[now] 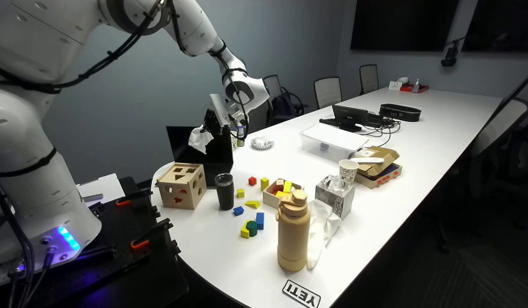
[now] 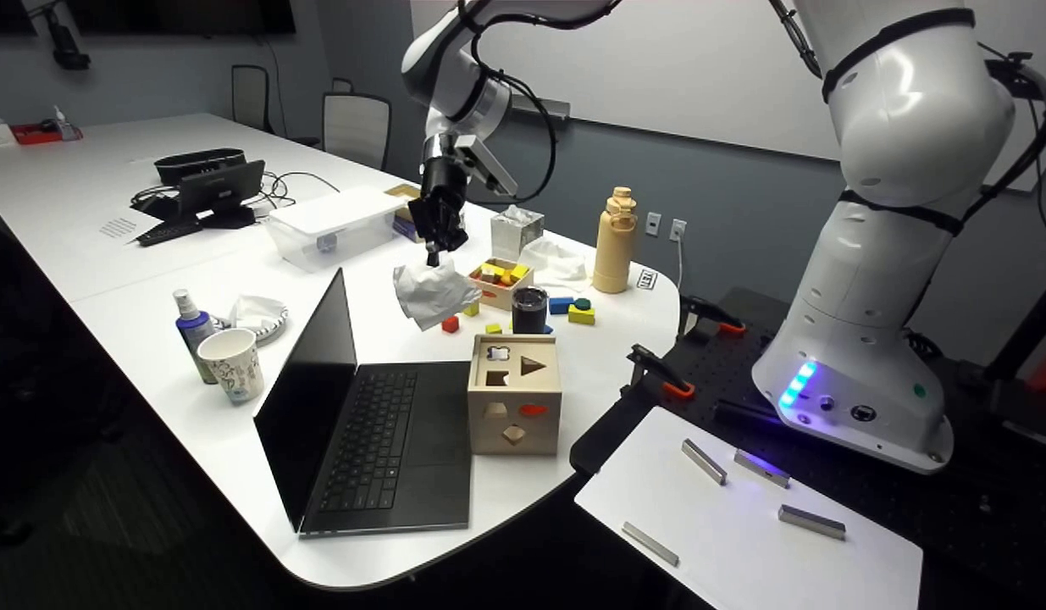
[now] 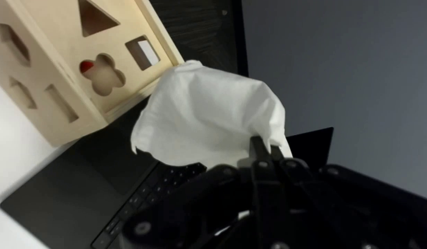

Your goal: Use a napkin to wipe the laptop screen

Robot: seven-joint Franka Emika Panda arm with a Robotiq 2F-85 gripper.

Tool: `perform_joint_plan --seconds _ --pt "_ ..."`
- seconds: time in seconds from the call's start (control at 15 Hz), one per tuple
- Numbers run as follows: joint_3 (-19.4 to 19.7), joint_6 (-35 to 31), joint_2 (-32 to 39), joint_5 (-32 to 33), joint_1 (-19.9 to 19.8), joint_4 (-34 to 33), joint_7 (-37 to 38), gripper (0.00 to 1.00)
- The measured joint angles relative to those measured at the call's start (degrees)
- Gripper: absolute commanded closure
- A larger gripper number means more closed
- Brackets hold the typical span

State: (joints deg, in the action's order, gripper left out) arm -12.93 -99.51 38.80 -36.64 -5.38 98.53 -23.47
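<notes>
"What's the gripper (image 2: 433,257) doing in an exterior view?"

"It's clamped on a napkin (image 2: 435,292). The white paper hangs crumpled from the tips, up in the air, with a gap between it and the laptop screen (image 2: 307,415)."

"How does the screen stand?"

"Raised, dark and blank. A paper cup (image 2: 232,364) and a spray bottle (image 2: 192,328) stand behind it. The wooden cube (image 2: 516,419) sits by the laptop's (image 2: 438,440) front edge; whether they touch, I can't tell."

"And where does the arm (image 1: 199,32) reach in, in an exterior view?"

"From the upper left of the frame; there the napkin hides part of the screen. On the white table (image 1: 246,265) a dark tumbler (image 1: 225,192) stands just beside the cube, with loose coloured blocks (image 1: 260,220) and a small wooden tray (image 1: 269,199) of more blocks near it. A tan flask (image 1: 293,235) stands upright near a tissue box (image 1: 325,195), and a rumpled tissue (image 1: 321,224) lies between them."

"And the wrist view?"

"The napkin spreads across the middle. The fingers (image 3: 258,148) lie nearly together, pinching it near one edge. The keyboard (image 3: 144,190) shows beside the napkin, partly hidden by the gripper, and the cube fills the upper left, a bit of red showing through its clover-shaped hole."
</notes>
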Motion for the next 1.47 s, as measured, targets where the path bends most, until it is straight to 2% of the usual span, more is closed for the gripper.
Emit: perform_joint_plan --seconds 0.27,0.93,1.2,1.47 --pt "-0.93 -0.01 3.07 -4.05 1.37 1.18 -3.56 0.99" --pt "0.01 -0.19 4.29 -4.19 2.25 0.73 -3.77 1.00" --pt "-1.99 -2.14 7.02 -7.70 3.91 0.76 -7.18 1.00" --pt "-4.18 -6.38 10.10 -10.63 7.56 0.70 -11.29 1.00"
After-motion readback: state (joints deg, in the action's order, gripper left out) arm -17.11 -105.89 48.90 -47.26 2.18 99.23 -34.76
